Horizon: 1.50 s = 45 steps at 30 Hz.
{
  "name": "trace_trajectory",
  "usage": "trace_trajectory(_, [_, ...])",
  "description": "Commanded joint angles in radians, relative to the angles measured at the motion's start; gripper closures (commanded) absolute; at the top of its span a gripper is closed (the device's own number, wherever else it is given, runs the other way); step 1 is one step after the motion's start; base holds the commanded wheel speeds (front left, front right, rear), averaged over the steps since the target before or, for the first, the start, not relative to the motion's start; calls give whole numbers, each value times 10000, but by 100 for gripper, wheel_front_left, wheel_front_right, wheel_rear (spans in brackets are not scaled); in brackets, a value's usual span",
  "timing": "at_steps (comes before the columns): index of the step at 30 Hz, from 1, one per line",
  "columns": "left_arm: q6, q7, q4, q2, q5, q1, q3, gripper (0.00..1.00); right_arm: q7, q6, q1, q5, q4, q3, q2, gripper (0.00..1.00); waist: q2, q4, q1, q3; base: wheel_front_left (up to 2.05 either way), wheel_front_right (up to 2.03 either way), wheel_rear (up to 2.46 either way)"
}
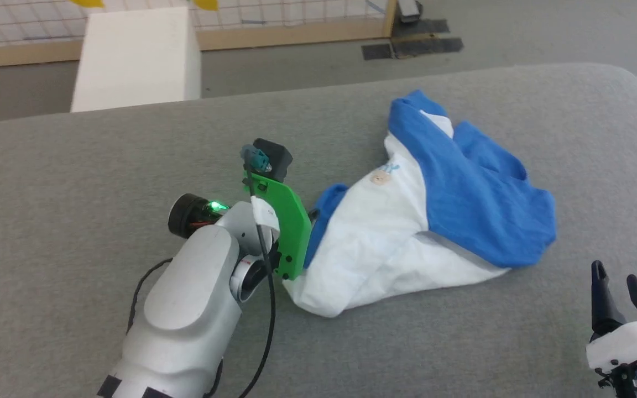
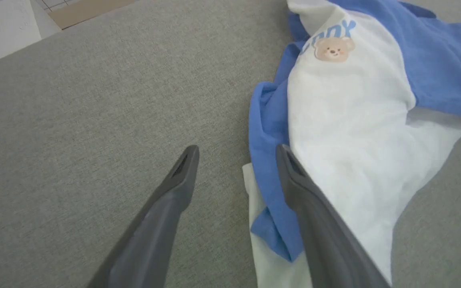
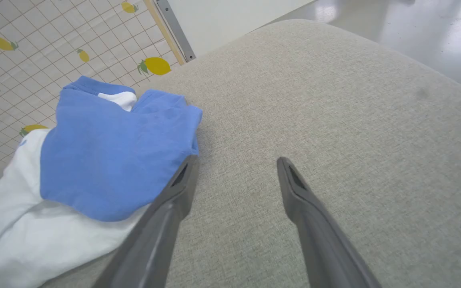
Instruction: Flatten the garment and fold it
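Observation:
The garment (image 1: 418,210) lies crumpled on the grey padded table (image 1: 103,160), right of centre, its white body under a folded-over blue sleeve. A small bear print shows on the white part (image 2: 333,49). My left gripper (image 2: 236,150) is open and raised above the table at the garment's left side. Its right finger (image 2: 294,180) lies over the blue edge, and some blue cloth shows between the jaws. In the head view a green wrist bracket (image 1: 288,221) hides those fingers. My right gripper (image 1: 620,279) is open at the lower right, apart from the garment (image 3: 110,160), with bare table between its fingertips (image 3: 237,160).
A white box (image 1: 136,55) stands on the floor past the table's far edge. Behind it runs a wood-framed panel (image 1: 296,33) with a lemon-print grid. Black tape (image 1: 412,47) marks the floor. The table's right corner (image 1: 628,83) is rounded.

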Motion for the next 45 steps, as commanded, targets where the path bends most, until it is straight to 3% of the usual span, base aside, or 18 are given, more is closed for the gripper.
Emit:
trace_trajectory(1, [-59,135,183,75,78,-192,-58,0,-105,-13,-185,44,44,39,-7,0,-1,-820,0,618,0,0,0])
trace_trajectory(8, [-151,613,857,-28,-385,52,-393,0,-382,-13,-304,170,391,150,-7,0,-1,-1126,0,750,0,0,0])
trace_trajectory(9, [-167,638,894,-25,-373,113,-540,14,-421,-13,-293,166,451,137,-7,0,-1,-1078,0,741,0,0,0])
trace_trajectory(10, [-179,626,915,-31,-416,169,-614,86,-441,-13,-292,172,494,140,-7,0,-1,-1032,0,736,0,0,0])
trace_trajectory(11, [-190,480,891,-54,-518,223,-625,100,-459,-13,-298,177,536,168,-7,0,-1,-958,0,723,0,0,0])
trace_trajectory(14, [-145,-394,705,-98,-884,227,-188,100,-492,-13,-361,171,590,291,-7,0,-1,-763,0,671,0,0,0])
trace_trajectory(19, [298,-2687,-200,-196,-1708,32,1349,100,-443,-13,-385,12,608,334,-7,0,-1,-185,0,331,0,0,0])
trace_trajectory(23, [675,-3789,-1297,-72,-2187,527,2371,100,-320,-13,-296,-61,587,351,-7,0,-1,381,0,-121,0,0,0])
trace_trajectory(26, [1089,-4110,-2194,162,-2294,1489,2868,100,-197,-13,-171,-83,555,379,-7,0,-1,843,0,-402,0,0,0])
trace_trajectory(30, [2097,-4391,-3184,516,-2370,3410,3809,100,-55,-13,-50,-104,470,408,-7,0,-1,1441,0,-653,0,0,0])
trace_trajectory(35, [3310,-4373,-3876,506,-2620,6140,4847,100,127,-13,66,-125,330,480,-7,0,-1,2001,0,-788,0,0,0])
trace_trajectory(39, [3276,-3715,-3911,165,-3166,7253,4640,100,308,-13,149,-212,257,523,-7,0,-1,2381,0,-787,0,0,0])
trace_trajectory(40, [3113,-3547,-3995,28,-3521,7320,4587,89,369,-13,143,-235,204,556,-7,0,-1,2480,0,-759,0,0,0])
trace_trajectory(41, [3018,-3568,-4118,-58,-3756,7293,4623,40,410,-13,108,-264,122,603,-7,0,-1,2548,0,-746,0,0,0])
trace_trajectory(42, [2877,-3710,-4329,-152,-4057,7165,4720,0,455,-13,28,-329,-39,670,-7,0,-1,2625,0,-721,0,0,0])
trace_trajectory(45, [2557,-4305,-4891,-176,-4160,6677,4853,0,756,-13,-386,-604,-542,1040,-7,0,-1,2721,0,-677,0,0,0])
